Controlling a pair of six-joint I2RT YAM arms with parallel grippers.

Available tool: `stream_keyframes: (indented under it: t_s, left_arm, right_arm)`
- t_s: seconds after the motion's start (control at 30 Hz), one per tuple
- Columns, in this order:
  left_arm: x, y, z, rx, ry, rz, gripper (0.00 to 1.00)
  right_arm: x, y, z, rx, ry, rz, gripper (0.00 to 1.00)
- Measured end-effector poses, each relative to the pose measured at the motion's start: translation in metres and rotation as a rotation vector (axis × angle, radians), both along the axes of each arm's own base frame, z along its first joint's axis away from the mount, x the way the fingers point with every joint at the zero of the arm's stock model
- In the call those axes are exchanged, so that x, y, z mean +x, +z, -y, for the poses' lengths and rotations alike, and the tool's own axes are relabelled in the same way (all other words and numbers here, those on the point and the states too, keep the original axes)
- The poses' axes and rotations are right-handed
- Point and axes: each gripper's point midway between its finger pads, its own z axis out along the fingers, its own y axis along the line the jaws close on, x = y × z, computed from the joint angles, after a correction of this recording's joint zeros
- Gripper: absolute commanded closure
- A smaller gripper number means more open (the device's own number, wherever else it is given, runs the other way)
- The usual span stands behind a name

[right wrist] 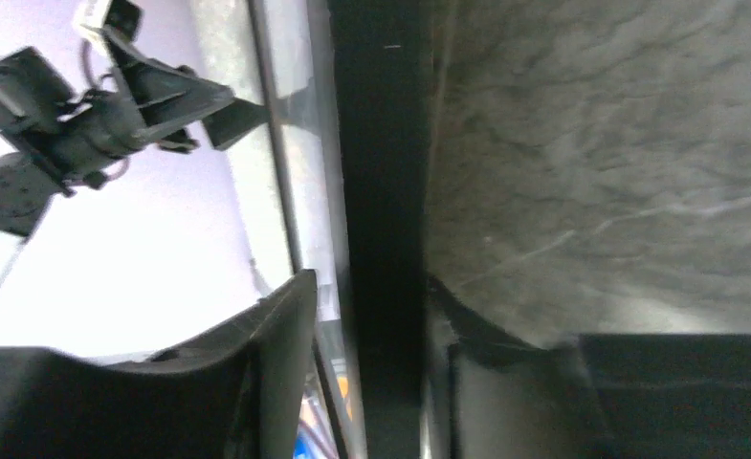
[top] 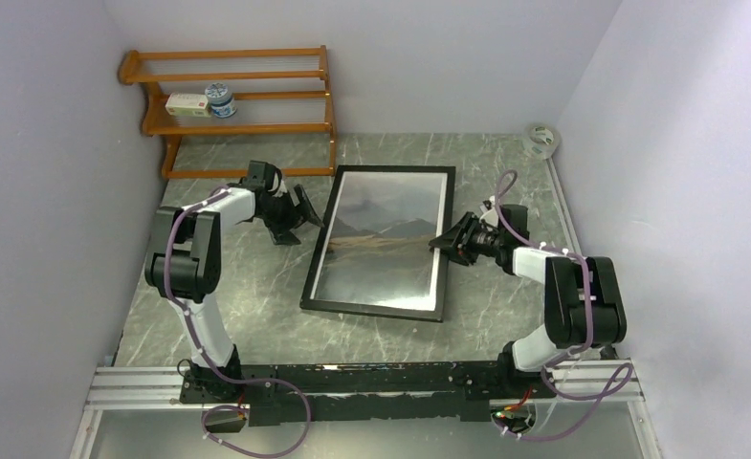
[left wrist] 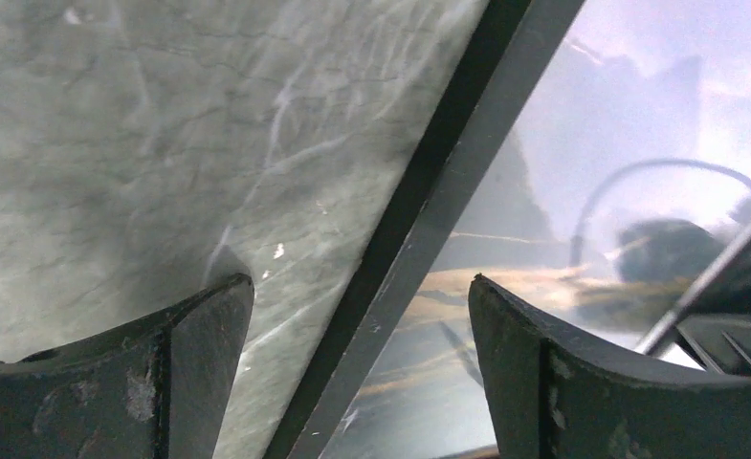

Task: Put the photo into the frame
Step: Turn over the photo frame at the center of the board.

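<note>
The frame (top: 381, 308) lies tilted, its right side raised, in the middle of the table with its thin black edges up. The photo (top: 386, 239) of grey mountains shows through its pane. My left gripper (top: 306, 212) hovers at the frame's left edge. In the left wrist view it (left wrist: 362, 279) is open wide, straddling the black edge (left wrist: 429, 206), one finger over the table and one over the photo (left wrist: 563, 143). My right gripper (top: 441, 241) sits at the frame's right edge. In the right wrist view it (right wrist: 371, 280) stands narrowly open around the black edge (right wrist: 381, 143), with a thin gap on the pane side.
An orange-brown wooden shelf rack (top: 247, 96) stands at the back left, holding a small box (top: 187, 105) and a round tin (top: 220, 98). A roll of tape (top: 541, 141) lies at the back right corner. Walls close in on both sides of the grey marble table (top: 256, 306).
</note>
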Motion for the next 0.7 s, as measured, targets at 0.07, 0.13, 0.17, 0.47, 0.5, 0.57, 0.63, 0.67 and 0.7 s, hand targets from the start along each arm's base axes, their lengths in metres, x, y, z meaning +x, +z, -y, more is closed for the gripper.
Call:
stream_keyframes:
  t_s: [0.07,0.13,0.17,0.47,0.5,0.57,0.63,0.67,0.7]
  left_arm:
    - [0.001,0.002,0.005,-0.028,-0.014,0.005,0.11]
    - [0.002,0.002,0.009,-0.050,-0.025,0.009,0.12]
    - [0.002,0.002,0.010,-0.060,-0.029,0.012,0.12]
    - [-0.001,0.003,0.017,-0.108,-0.057,0.018,0.13]
    - [-0.001,0.003,0.017,-0.110,-0.060,0.018,0.13]
    - [-0.002,0.003,0.017,-0.109,-0.062,0.019,0.13]
    - [-0.002,0.003,0.017,-0.105,-0.063,0.018,0.13]
    - [-0.002,0.002,0.016,-0.104,-0.065,0.018,0.13]
    - [-0.002,0.002,0.015,-0.102,-0.065,0.018,0.13]
  right_arm:
    - [0.000,-0.011,0.003,-0.023,-0.030,-0.023,0.36]
    - [-0.002,-0.022,0.007,-0.052,-0.055,-0.048,0.34]
    - [-0.001,-0.026,0.008,-0.063,-0.064,-0.057,0.32]
    - [0.012,-0.042,0.024,-0.171,-0.141,-0.101,0.20]
    - [0.016,-0.042,0.027,-0.194,-0.155,-0.102,0.21]
    - [0.024,-0.042,0.036,-0.250,-0.189,-0.097,0.20]
    - [0.029,-0.043,0.047,-0.311,-0.229,-0.103,0.20]
    - [0.029,-0.044,0.052,-0.337,-0.246,-0.110,0.20]
    - [0.029,-0.045,0.058,-0.368,-0.267,-0.120,0.21]
